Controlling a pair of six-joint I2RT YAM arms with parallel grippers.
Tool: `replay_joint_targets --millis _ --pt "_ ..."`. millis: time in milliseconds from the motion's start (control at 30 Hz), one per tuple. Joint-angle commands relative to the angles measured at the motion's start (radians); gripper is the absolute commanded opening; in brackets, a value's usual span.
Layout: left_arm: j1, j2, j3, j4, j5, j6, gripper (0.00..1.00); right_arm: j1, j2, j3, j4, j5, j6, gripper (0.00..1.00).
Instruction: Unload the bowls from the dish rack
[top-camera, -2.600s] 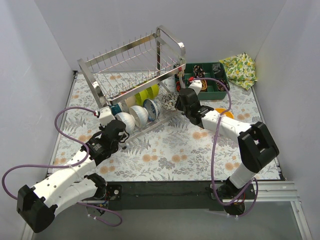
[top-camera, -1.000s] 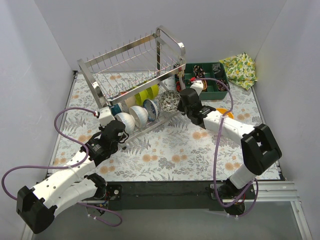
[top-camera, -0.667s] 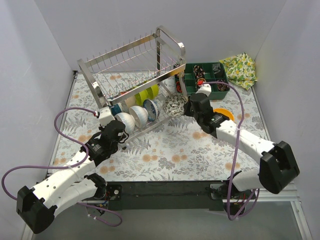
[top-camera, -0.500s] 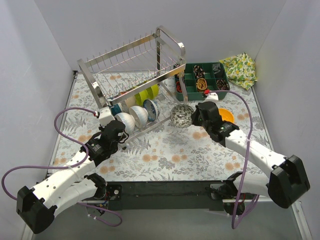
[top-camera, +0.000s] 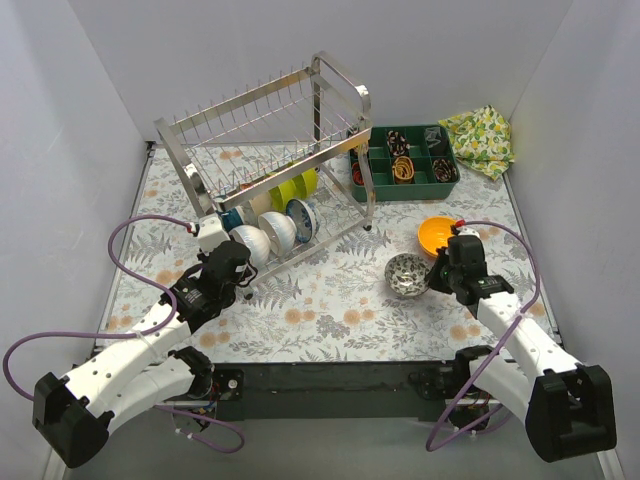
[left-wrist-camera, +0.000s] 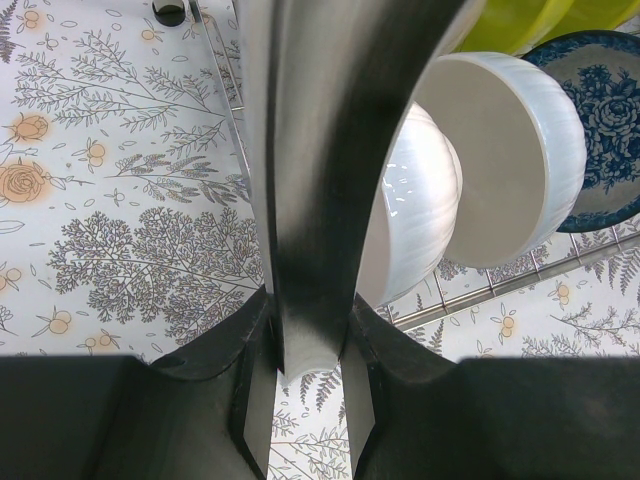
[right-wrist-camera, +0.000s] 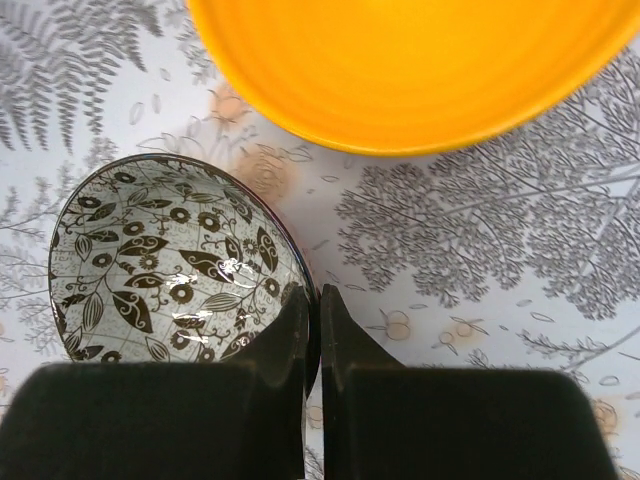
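My right gripper (top-camera: 432, 278) has carried the patterned bowl (top-camera: 406, 274), rim pinched, out to 5 o'clock of the dish rack (top-camera: 265, 120), beside the orange bowl (top-camera: 440, 235). My left gripper (top-camera: 240, 268) pinches a metal bar of the rack, and several bowls are left in the rack.

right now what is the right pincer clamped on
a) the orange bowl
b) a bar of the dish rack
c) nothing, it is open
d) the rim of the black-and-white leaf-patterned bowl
D: in the right wrist view the right pincer is closed on the near rim of the leaf-patterned bowl, while the orange bowl sits free beside it on the table.
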Motion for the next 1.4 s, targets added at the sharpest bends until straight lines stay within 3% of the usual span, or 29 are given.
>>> replay_joint_targets --millis 0,300,567,900,1100,1200,1233,1333,1367 --pt "-0.001 -0.048 0.022 0.008 -0.026 -0.011 0.02 -0.066 -0.021 0.015 -0.002 -0.052 -0.033 0.01" --pt "-0.001 -0.052 0.021 0.014 -0.008 -0.002 0.02 -0.241 -0.003 0.027 -0.023 -0.039 -0.099 0.01" --pt "-0.001 -0.064 0.017 0.017 -0.003 0.0 0.02 -0.368 0.097 0.048 0.088 -0.098 -0.072 0.01" --pt "-0.001 -0.071 0.016 0.014 -0.017 0.003 0.02 -0.43 0.315 0.162 0.196 -0.168 -0.039 0.01" --pt "-0.001 -0.066 0.017 0.007 -0.031 0.0 0.02 -0.434 0.321 0.156 0.155 -0.236 -0.067 0.01" --pt "-0.001 -0.069 0.017 0.01 -0.034 -0.002 0.02 -0.434 0.273 0.124 0.136 -0.245 -0.082 0.16" --pt "-0.001 -0.067 0.016 0.011 -0.031 -0.001 0.02 -0.434 0.26 0.117 0.136 -0.25 -0.085 0.3" --pt "-0.001 -0.061 0.019 0.011 -0.028 0.001 0.02 -0.434 0.198 0.116 0.116 -0.251 -0.093 0.56" --pt "-0.001 -0.06 0.017 0.01 -0.028 0.001 0.02 -0.434 0.165 0.12 0.112 -0.25 -0.095 0.61"
